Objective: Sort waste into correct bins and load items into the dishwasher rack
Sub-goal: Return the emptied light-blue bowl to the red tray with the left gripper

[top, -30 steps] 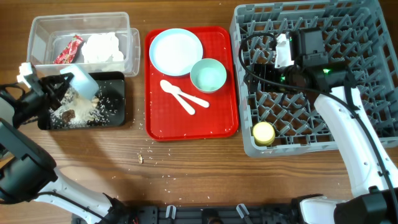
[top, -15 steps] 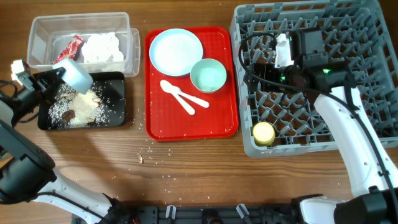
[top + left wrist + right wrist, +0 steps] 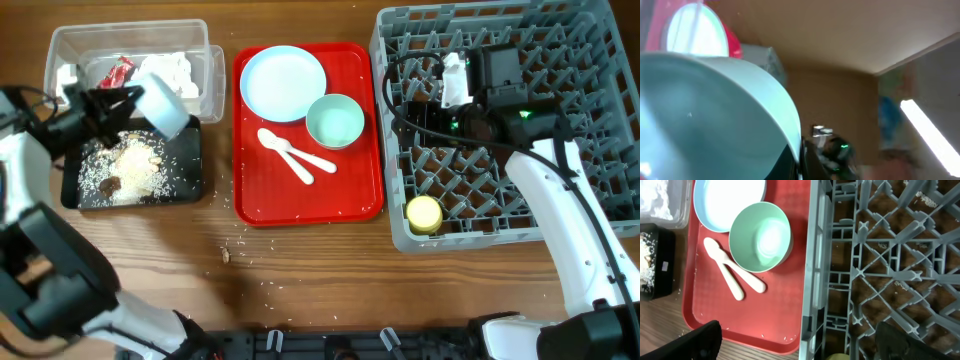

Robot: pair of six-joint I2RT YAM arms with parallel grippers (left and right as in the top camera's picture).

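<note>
– Now, bowl [image 3: 163,106] position?
– Pinched at rim by left gripper [image 3: 128,104], tilted above black tray [image 3: 192,165], beside tub [image 3: 60,50].
– Direction to rack [image 3: 600,60]?
– Far right, beyond red tray [image 3: 360,200]. Closer to right gripper [image 3: 804,339], spread and empty over rack.

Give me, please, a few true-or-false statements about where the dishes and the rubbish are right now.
The yellow cup stands in the grey rack. True.
The plate lies in the rack. False: the plate lies on the red tray.
The left gripper holds a bowl. True.
Food scraps lie in the black tray. True.
The napkin lies in the black tray. False: the napkin lies in the clear tub.
</note>
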